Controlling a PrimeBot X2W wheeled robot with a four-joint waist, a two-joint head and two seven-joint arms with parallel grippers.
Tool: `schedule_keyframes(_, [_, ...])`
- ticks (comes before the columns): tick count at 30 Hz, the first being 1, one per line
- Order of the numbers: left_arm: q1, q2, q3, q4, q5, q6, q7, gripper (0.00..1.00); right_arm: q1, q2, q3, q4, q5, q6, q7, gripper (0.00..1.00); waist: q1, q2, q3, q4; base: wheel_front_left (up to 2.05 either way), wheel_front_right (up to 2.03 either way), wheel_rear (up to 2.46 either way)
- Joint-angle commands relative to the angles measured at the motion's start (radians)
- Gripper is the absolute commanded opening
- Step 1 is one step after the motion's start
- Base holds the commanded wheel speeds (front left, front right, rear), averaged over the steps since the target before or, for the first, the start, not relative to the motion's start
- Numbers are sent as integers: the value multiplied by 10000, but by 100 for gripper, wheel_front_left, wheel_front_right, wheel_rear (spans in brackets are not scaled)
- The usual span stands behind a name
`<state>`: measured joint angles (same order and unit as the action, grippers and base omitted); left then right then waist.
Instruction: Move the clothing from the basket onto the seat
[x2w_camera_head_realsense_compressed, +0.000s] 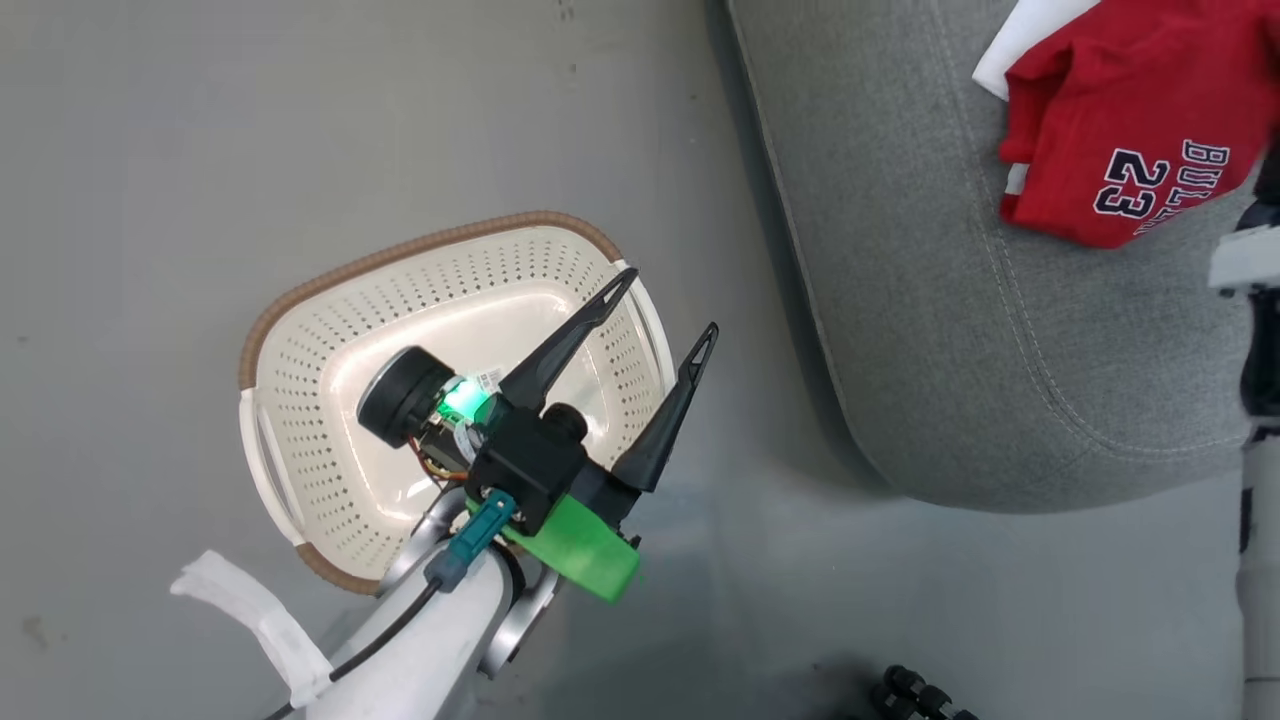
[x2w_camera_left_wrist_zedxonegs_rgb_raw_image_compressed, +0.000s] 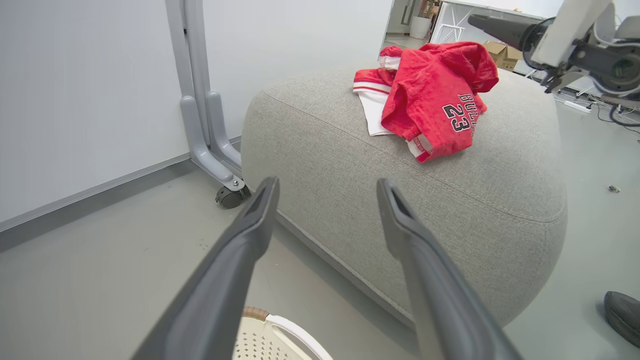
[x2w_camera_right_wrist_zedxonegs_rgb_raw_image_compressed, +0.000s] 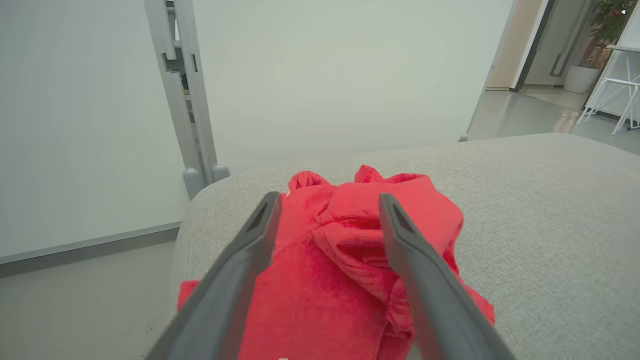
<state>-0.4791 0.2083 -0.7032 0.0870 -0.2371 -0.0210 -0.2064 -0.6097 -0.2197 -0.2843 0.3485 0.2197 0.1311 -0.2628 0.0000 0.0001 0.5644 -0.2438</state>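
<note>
Black left gripper (x2w_camera_head_realsense_compressed: 672, 300), green bracket (x2w_camera_head_realsense_compressed: 580, 545), white forearm (x2w_camera_head_realsense_compressed: 440, 640)

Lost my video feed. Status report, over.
Left gripper open over basket, which looks empty. Right gripper open near clothing on seat. Nothing blocking.

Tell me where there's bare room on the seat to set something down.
The seat is bare from its basket-side edge up to the clothing, and along its rounded front. Crowded where that clothing lies, the open right end effector over it. The basket looks empty, the open left end effector above it.
</note>
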Motion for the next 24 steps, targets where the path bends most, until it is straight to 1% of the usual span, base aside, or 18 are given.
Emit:
schedule_keyframes(1, [230,-4,83,116,-44,107,-95,100,409,140,84,-159,-105,-7,-28,100,0,-1,-822,278,0,0,0])
schedule_keyframes(7, [729,-278,504,643,-401,567,-477,100,1886,885,749,-1092,-414,-7,-28,100,0,-1,-1750,842,0,0,0])
schedule_keyframes(13, [1023,-402,1251,751,-587,956,-603,100,2899,1303,1493,-1705,-584,-5,-28,100,0,-1,-2311,1424,0,0,0])
schedule_keyframes(21, [1547,-457,2822,196,-438,1279,-575,100,3700,1556,2153,-2488,-849,-5,-28,100,0,-1,-2770,2046,0,0,0])
schedule_keyframes(24, [1825,-471,3431,13,-397,1284,-573,100,3966,1592,2184,-2683,-953,-7,-28,100,0,-1,-2907,2247,0,0,0])
